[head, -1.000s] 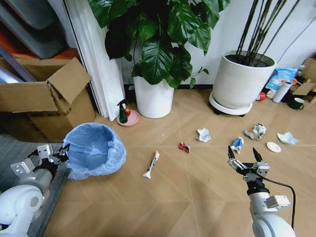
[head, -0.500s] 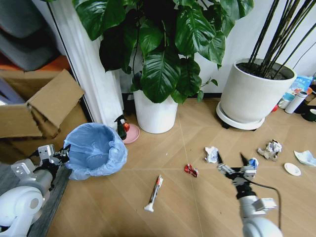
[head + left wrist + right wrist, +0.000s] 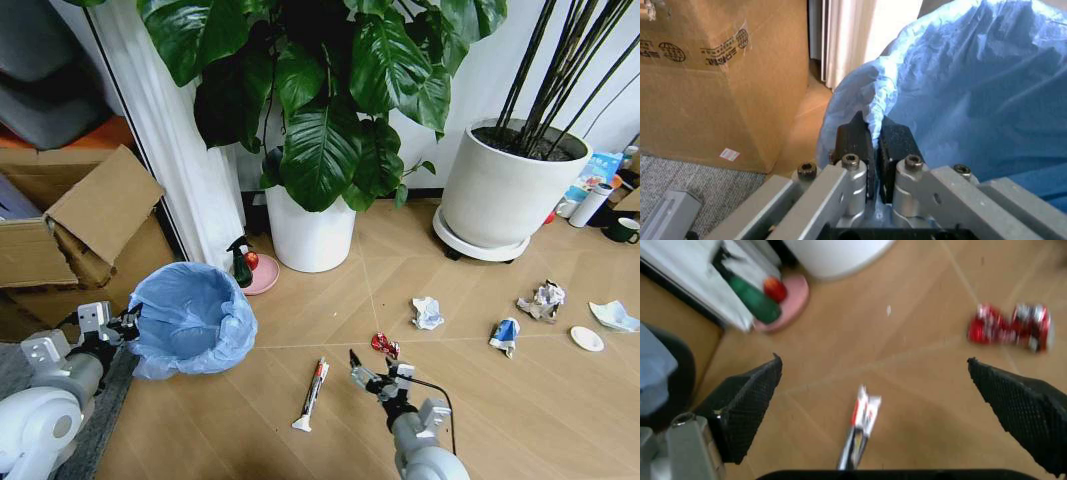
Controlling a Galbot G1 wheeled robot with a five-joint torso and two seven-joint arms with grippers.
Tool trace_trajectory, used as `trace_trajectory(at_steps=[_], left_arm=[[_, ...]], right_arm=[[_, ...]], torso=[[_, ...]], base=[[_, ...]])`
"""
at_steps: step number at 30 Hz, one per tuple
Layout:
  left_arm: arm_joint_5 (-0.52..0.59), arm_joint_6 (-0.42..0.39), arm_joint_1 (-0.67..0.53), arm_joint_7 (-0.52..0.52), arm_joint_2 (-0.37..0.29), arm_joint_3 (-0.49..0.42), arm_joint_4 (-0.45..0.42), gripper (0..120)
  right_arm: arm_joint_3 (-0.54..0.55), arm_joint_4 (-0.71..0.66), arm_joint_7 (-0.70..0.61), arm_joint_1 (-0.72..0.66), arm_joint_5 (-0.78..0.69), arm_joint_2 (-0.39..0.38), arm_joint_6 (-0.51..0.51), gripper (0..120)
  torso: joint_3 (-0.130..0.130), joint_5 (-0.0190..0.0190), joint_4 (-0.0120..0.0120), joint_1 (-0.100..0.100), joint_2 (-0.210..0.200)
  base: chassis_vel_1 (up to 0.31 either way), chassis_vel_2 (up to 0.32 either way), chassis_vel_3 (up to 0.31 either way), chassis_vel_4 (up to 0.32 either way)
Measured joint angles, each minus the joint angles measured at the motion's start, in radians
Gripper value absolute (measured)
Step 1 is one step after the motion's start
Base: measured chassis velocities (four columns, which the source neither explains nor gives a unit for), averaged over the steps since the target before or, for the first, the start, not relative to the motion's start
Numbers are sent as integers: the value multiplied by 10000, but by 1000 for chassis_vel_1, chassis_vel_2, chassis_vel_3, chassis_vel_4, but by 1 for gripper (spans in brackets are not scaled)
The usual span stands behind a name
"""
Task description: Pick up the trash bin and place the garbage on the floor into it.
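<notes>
The trash bin (image 3: 190, 320), lined with a crinkly light blue bag, stands at the left of the floor (image 3: 500, 420). My left gripper (image 3: 125, 323) is shut on the bag's rim (image 3: 877, 107), its dark pads (image 3: 853, 142) pinching the plastic. My right gripper (image 3: 378, 372) hangs open over the floor between a white tube wrapper (image 3: 310, 392) and a small crushed red can (image 3: 385, 345); both appear in the right wrist view, tube wrapper (image 3: 859, 432) between the fingers (image 3: 747, 400), red can (image 3: 1010, 327) off to one side. More garbage lies right: paper wads (image 3: 428, 312) (image 3: 543, 299), a blue-white packet (image 3: 505, 334), a white disc (image 3: 586, 338).
A leafy plant in a white pot (image 3: 310, 230) and a larger white pot (image 3: 505, 195) stand at the back. A pink dish with a green spray bottle (image 3: 248, 270) sits beside the bin. An open cardboard box (image 3: 70, 240) is at the left. A white bottle (image 3: 586, 205) stands far right.
The head camera has shifted, so the whole scene sits differently. My right gripper has swung left, from near the blue-white packet to between the tube wrapper and red can. The left gripper keeps its hold.
</notes>
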State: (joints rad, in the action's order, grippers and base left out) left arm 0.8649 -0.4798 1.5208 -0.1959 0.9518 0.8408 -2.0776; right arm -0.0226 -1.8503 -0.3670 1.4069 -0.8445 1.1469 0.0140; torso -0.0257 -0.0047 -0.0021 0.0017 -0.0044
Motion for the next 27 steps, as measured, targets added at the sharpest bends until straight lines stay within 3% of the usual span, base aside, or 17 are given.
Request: trace_trajectory(at_steps=[5,13,18,27], left_arm=[[133,-43,-100,-31,-304,-138,143,0],[289,-67,-212,-33,-625,-203,281,0],[309,-94,-130,-52,-633,-121,274,0],[398,-107,-37,-78,-707,68,236,0]], right_arm=[[500,10,-987,-528,-1511,-375,953,100],[916,361,-1360,-1503,-2847,-790,1562,100],[1717,1001,-1609,-2887,-3754,-493,1992,100],[2383,2146,-1778,-3820,-4126,227,2344,100]], torso=[[0,0,-1,0,0],[0,0,-1,0,0],[0,-1,0,1,0],[0,0,1,1,0]], base=[[0,0,0,0],[0,0,0,0],[0,0,0,0],[0,0,0,0]])
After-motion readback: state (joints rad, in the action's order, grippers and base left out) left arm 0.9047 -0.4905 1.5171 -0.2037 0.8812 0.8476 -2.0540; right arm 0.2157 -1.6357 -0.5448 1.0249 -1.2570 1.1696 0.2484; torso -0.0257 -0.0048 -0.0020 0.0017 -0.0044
